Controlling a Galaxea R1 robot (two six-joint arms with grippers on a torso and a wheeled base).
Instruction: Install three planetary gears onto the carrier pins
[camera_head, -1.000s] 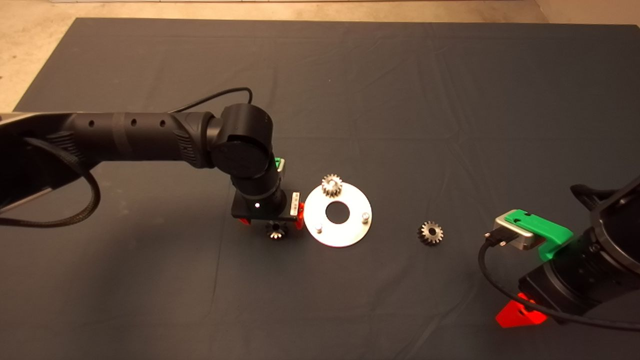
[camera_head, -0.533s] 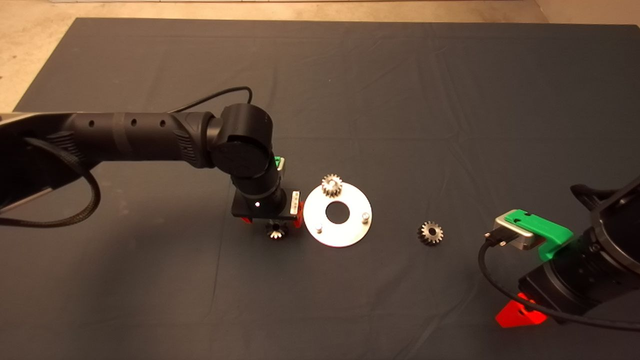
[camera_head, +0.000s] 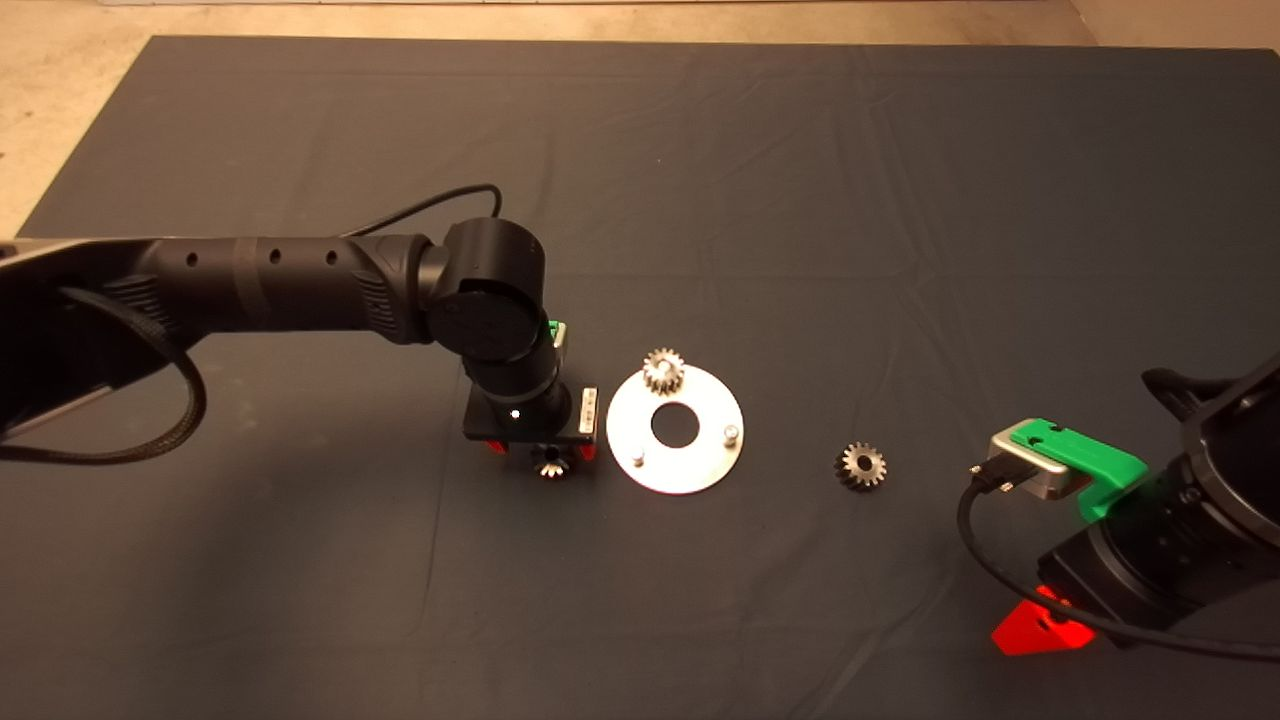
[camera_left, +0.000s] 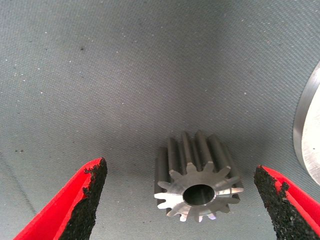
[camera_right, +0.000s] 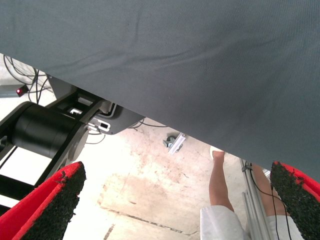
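1. Left gripper (camera_head: 540, 452) sits low over the mat (camera_head: 300, 600), just left of the round plate (camera_head: 690, 470). Wrist view: fingers (camera_left: 82, 200) spread wide, nothing held. A loose gear (camera_left: 198, 184) lies on the mat between the two pads, with a clear gap to each side.

2. Key relation: this gear (camera_head: 551, 460) rests flat on its end, bore facing the wrist camera, straight up. It sits somewhat nearer one pad than the other, so closing would probably push it sideways before both pads meet it. Pads would bear on the teeth, across the gear's short length.

3. Plate lies right of the left gripper, its edge close to the gear. One gear (camera_head: 662, 370) is already seated on the far pin. Two pins are bare: the near-left one (camera_head: 638, 457) and the right one (camera_head: 731, 433). Judgement: one of three installed. The near-left pin is the closest free target for the gear under the left gripper.

4. Third gear (camera_head: 861, 466) lies on the mat right of the plate, well apart from it and nearer the right arm.

5. Right gripper (camera_head: 1035, 628) is parked at the lower right edge. Its wrist view shows fingers (camera_right: 52, 205) wide apart, empty, with the mat edge, the floor and a person's leg (camera_right: 220, 182) beyond.
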